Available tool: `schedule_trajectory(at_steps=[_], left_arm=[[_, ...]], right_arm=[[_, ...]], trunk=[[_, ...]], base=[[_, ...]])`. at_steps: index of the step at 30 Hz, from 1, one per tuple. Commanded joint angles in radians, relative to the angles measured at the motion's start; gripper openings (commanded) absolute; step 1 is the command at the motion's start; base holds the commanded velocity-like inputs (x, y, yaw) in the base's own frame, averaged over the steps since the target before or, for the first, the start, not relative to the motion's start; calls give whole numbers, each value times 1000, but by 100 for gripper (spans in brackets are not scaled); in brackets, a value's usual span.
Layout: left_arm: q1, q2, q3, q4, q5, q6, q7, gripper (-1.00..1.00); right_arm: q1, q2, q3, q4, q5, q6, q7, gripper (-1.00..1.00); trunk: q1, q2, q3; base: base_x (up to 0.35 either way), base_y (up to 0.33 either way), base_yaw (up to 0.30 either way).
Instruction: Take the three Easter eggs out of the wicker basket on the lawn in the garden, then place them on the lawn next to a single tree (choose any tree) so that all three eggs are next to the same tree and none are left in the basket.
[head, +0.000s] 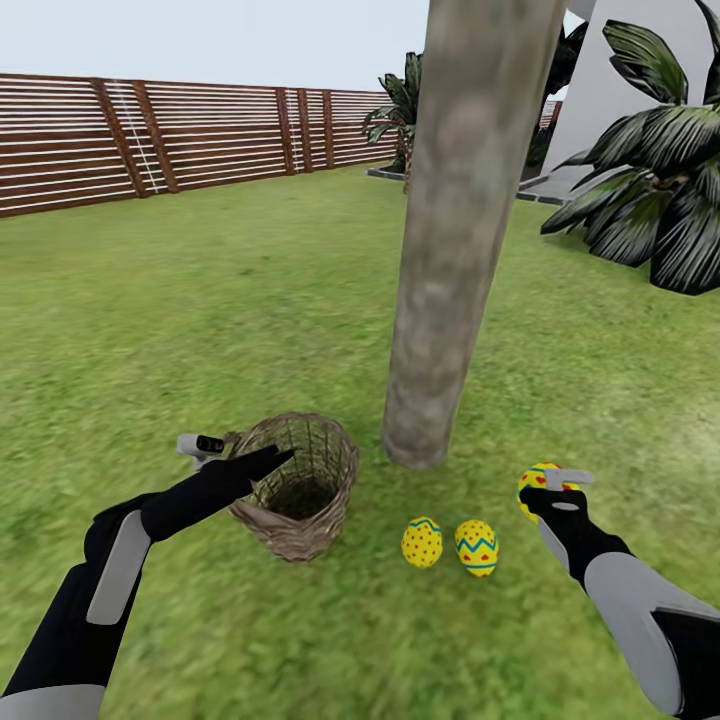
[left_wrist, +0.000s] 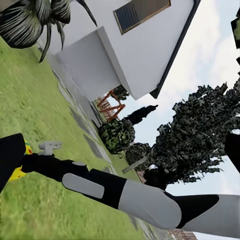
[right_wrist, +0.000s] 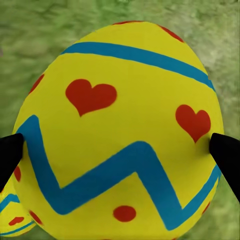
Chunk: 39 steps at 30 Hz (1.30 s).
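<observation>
The grey-brown trunk of the tree rises from the lawn just ahead. At its foot lie two yellow Easter eggs, side by side on the grass. My right gripper is shut on the third egg, low over the grass right of the trunk; its fingertips press the egg's sides. The wicker basket stands left of the trunk, and no egg shows in its dark inside. My left gripper is at the basket's near rim, its fingers wide apart and empty.
A brown slat fence runs along the back. A palm bush and the white house wall stand at the right. Open grass stretches to the left and toward me. The left wrist view looks across at my right arm.
</observation>
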Motion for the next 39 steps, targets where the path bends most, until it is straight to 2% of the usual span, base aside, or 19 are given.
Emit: schedule_trajectory(at_steps=[1,6,8,10,13,16,28,34,39], left_arm=[[-1,0,-1,-1,3,7,-1,100],[-1,-1,-3,-1,3,7,-2,100],[-1,-9,-39,-5,3,7,-5,100],[-1,-12,-64,-22,3,7,-35,100],[-1,-11,-68,-31,3,6,-124,100],[-1,-10,-69,-32,3,6,-162,100],[-1,-17,-76,-31,3,7,-167,100],[-1,-18,-97,-31,3,8,-166,100],[-1,-18,-100,-31,3,8,-165,100]], right_arm=[[0,0,-6,-1,10,1,2,-100],[0,0,-6,1,10,2,3,-100],[0,-1,-6,1,10,3,3,-100],[0,-2,-6,1,10,3,3,-100],[0,-2,-6,1,10,3,3,-100],[0,-2,-6,1,10,2,3,-100],[0,-4,-7,14,10,27,2,-100],[0,-5,-7,15,10,31,0,-100],[0,-4,-9,11,5,29,0,-100]], trunk=[[4,-8,-4],[23,-43,-20],[31,-57,-26],[38,-71,-32],[50,-92,-42],[61,-113,-51],[107,-197,-89],[130,-239,-107],[149,-274,-123]], base=[[0,0,0],[0,0,0],[0,0,0],[0,0,0],[0,0,0],[0,0,0],[0,0,0],[0,0,0],[0,0,0]])
